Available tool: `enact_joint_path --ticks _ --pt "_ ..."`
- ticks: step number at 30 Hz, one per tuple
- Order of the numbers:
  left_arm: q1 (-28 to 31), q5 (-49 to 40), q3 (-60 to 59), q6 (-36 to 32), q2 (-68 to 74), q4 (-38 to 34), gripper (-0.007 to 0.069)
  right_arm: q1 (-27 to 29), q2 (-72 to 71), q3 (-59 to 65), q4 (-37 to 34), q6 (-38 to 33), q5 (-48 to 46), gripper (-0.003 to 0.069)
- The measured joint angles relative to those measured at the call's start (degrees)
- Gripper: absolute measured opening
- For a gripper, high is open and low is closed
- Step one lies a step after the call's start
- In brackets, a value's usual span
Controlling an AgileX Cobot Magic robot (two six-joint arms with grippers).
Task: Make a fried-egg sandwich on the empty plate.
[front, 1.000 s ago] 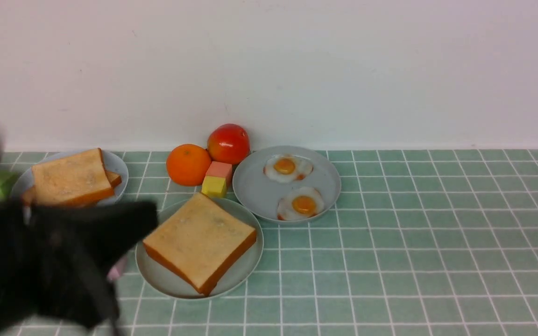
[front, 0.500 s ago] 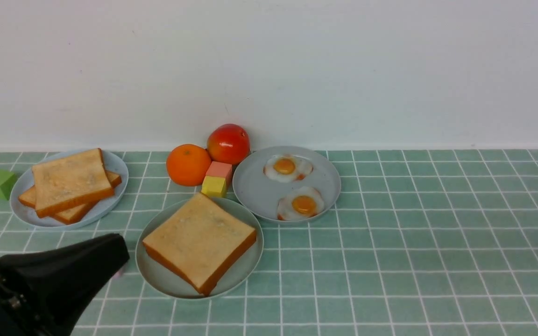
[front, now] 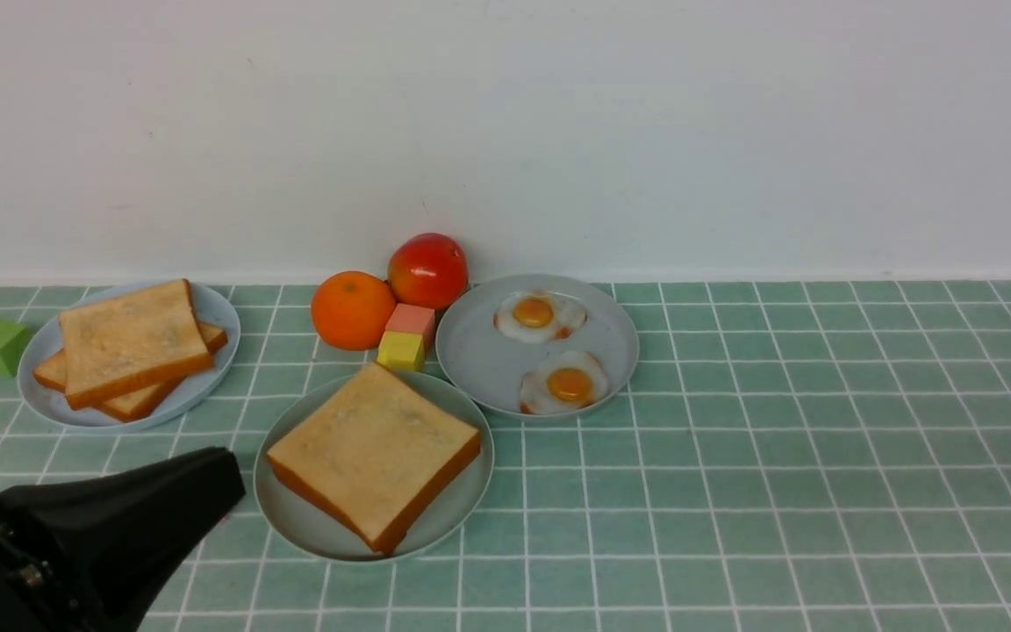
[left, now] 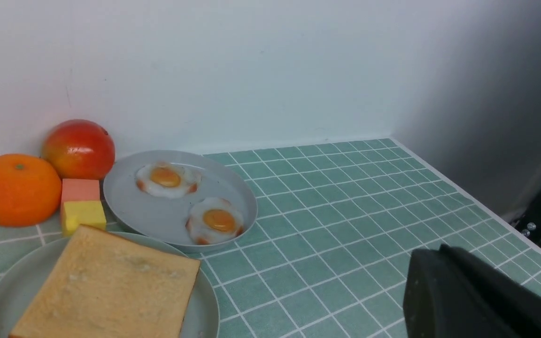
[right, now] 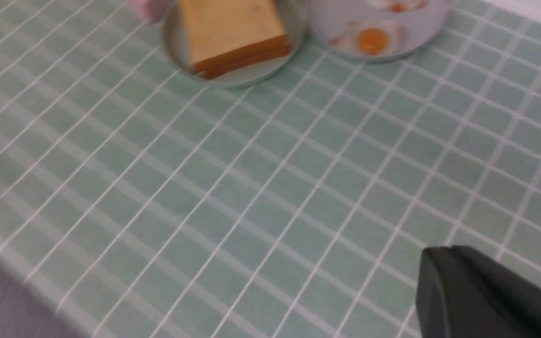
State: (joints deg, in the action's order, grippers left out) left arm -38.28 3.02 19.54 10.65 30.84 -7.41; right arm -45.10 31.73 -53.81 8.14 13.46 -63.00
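Left of the mint-green plate (front: 295, 518), the left tool (front: 207, 478) is being kept pressed together, pinching nothing. One toast slice (front: 374, 456) is lying flat on that plate, no long axis, a corner pointing toward the yellow cube (front: 401, 351). Right of the plate, the nearer egg (front: 565, 384) is likely being targeted; its thin, flat edge risks being missed. The right tool (right: 444, 272) is also being held closed, empty.

No writing, label, brand, number or sign can be read anywhere in these views.
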Motion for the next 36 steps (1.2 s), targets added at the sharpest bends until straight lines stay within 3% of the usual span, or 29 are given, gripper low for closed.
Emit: enact_joint_path --ticks 1,6,7,9,12,17,20,25,36 --pt "0.00 -0.05 0.00 0.00 0.00 0.00 -0.0013 0.57 -0.14 0.14 0.00 0.00 0.29 -0.0010" --pt "0.00 -0.06 0.00 0.00 0.00 -0.40 -0.0013 21.98 -8.28 14.39 -7.72 -9.12 17.03 -0.0010" --pt "0.00 -0.06 0.00 0.00 0.00 -0.40 -0.0013 22.80 -9.14 15.32 -8.14 -10.31 18.86 -0.0010" --pt "0.00 -0.11 0.00 0.00 0.00 -0.40 -0.0013 31.08 -14.10 26.01 -15.11 -16.63 29.39 -0.0010" --pt "0.00 -0.16 0.00 0.00 0.00 -0.46 -0.0013 38.46 -21.65 40.69 -23.01 -22.11 40.56 -0.0010" --pt "0.00 -0.16 0.00 0.00 0.00 -0.46 -0.0013 41.87 -29.85 54.00 -27.26 -23.71 45.74 -0.0010" --pt "0.00 -0.16 0.00 0.00 0.00 -0.46 -0.0011 42.08 -31.76 55.21 -26.57 -23.82 44.82 -0.0010" --pt "0.00 -0.21 -0.03 0.00 0.00 -0.46 -0.0010 42.08 -32.36 55.03 -20.29 -22.85 41.80 -0.0010" --pt "0.00 -0.21 -0.03 0.00 0.00 -0.46 -0.0005 42.08 -32.36 54.84 -4.92 -9.39 41.39 -0.0006"
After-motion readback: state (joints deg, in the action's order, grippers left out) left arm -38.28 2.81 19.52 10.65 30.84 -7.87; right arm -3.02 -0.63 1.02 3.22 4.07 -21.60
